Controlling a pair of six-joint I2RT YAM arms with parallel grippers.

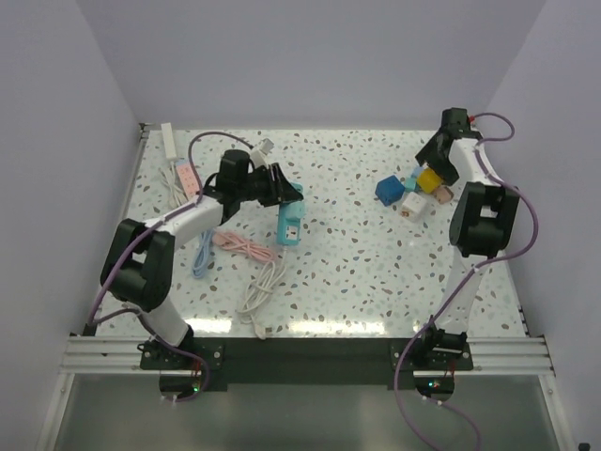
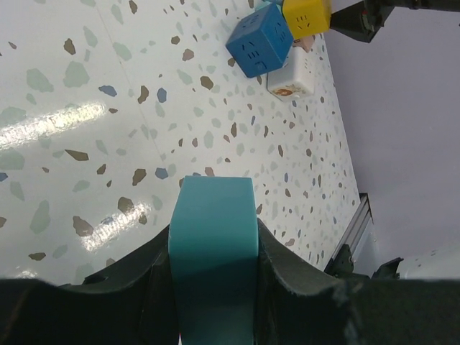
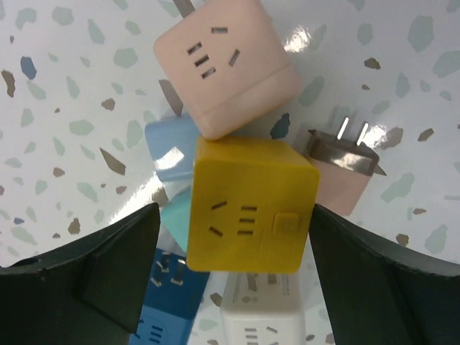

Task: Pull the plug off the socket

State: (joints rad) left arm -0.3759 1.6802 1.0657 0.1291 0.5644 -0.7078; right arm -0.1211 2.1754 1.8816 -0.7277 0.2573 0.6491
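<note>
My left gripper (image 2: 214, 241) is shut on a teal socket block (image 2: 214, 208), with both fingers pressed on its sides. In the top view this gripper (image 1: 280, 191) holds the teal block (image 1: 290, 224) up above the table, left of centre. My right gripper (image 3: 233, 223) is open and straddles a yellow cube socket (image 3: 248, 205), with a gap at the left finger. The yellow cube (image 1: 429, 178) sits in a cluster of cube sockets at the back right. Whether a plug sits in the teal block is hidden.
Around the yellow cube lie a pink cube (image 3: 226, 65), a pink plug piece with prongs (image 3: 341, 169), a light blue piece (image 3: 169, 147), a blue cube (image 1: 389, 190) and a white cube (image 1: 413, 207). Pink (image 1: 239, 246), white (image 1: 261, 291) and blue (image 1: 204, 252) cables lie front left. Two power strips (image 1: 186, 177) lie back left.
</note>
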